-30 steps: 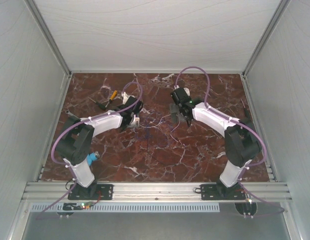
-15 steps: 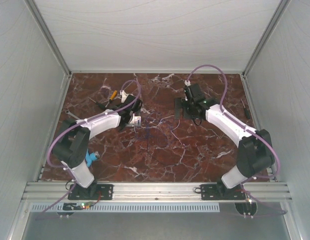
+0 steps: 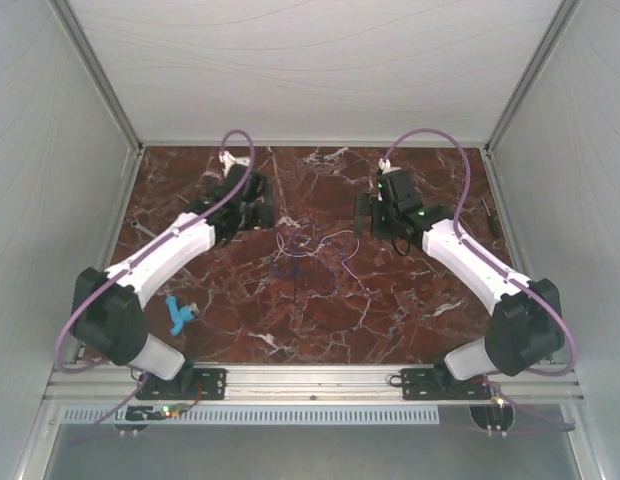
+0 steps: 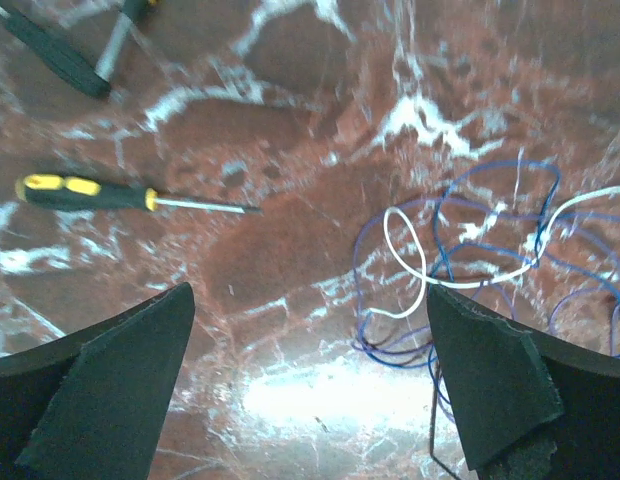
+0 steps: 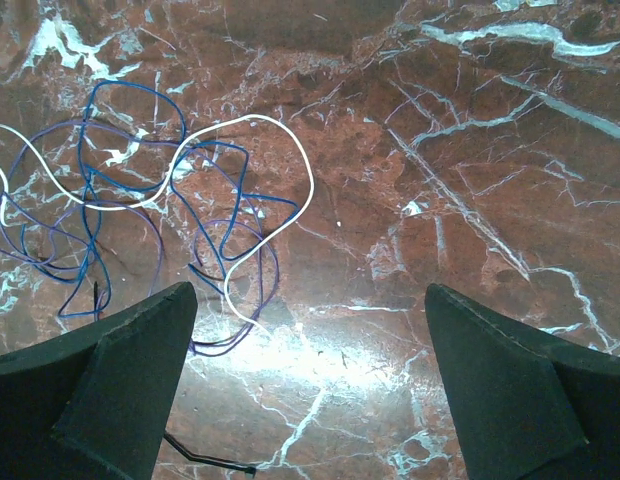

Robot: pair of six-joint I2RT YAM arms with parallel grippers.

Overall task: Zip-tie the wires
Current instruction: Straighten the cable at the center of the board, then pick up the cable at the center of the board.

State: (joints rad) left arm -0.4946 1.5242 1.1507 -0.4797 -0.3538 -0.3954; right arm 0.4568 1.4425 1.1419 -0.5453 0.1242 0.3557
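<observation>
The wires [image 3: 304, 248] lie as a loose tangle of thin blue, purple and white loops on the marble, between the two arms. My left gripper [image 3: 262, 214] hangs open and empty just left of them. In the left wrist view the gripper [image 4: 310, 400] has the wires [image 4: 470, 265] in front of its right finger [image 4: 495, 390]. My right gripper [image 3: 370, 216] is open and empty just right of the tangle. In the right wrist view the gripper [image 5: 310, 400] has the wires [image 5: 155, 195] at upper left. A thin black strip, the zip tie [image 5: 205, 460], lies by the left finger [image 5: 100, 400].
A yellow-and-black screwdriver [image 4: 90, 190] and a dark-handled tool [image 4: 60, 55] lie on the marble beyond my left gripper. A small blue object [image 3: 178, 313] lies near the left arm's base. Grey walls close in the table on three sides.
The left arm has stretched out and swung its gripper toward the far left, uncovering the wires. The right gripper has risen a little. Both stay open and empty.
</observation>
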